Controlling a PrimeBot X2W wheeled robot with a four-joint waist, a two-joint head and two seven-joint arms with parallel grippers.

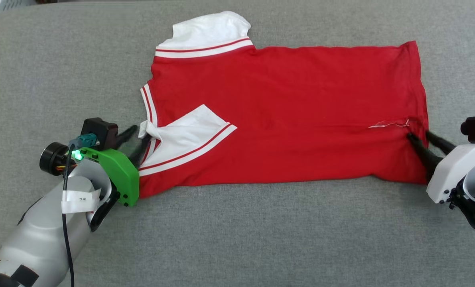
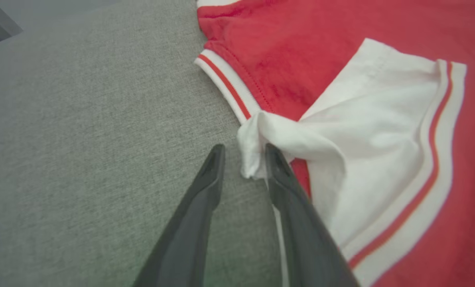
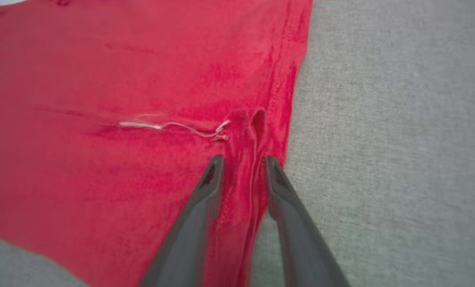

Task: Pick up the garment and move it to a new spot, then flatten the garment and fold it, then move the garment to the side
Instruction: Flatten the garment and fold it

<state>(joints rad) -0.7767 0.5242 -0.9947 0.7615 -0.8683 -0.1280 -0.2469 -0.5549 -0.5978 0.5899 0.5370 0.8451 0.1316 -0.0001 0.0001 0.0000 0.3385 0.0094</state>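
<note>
- The garment [image 1: 285, 119] lay spread across the grey upholstered surface [image 1: 62, 59], collar end toward the robot's left and bottom hem [image 1: 420, 79] toward its right. The near sleeve [image 1: 185, 135] was turned in over the red body, and the far sleeve [image 1: 209, 30] lay out flat.
- The left gripper [image 2: 244, 147] rested low at the collar side. Its jaws were parted and held nothing, and a bunched white tip of the near sleeve lay just beside one finger.
- The right gripper [image 3: 244, 157] sat at the hem, jaws likewise parted. A raised pleat of red cloth stood between the fingers, but no clamping showed.
- A loose white thread [image 3: 157, 125] trailed across the fabric just beside that pleat.
- Handling, as judged: the cloth was thin, light and limp. It would sag and crease wherever unsupported, and would drag rather than slide on the rough surface.
- Nothing about it appeared fragile, though the stray thread could snag on a fingertip.
- Suggested holds: pinch through doubled layers at the shoulder seam on the left and the hem corner on the right. The two holds should be kept well apart so the panel stays taut while folded.
</note>
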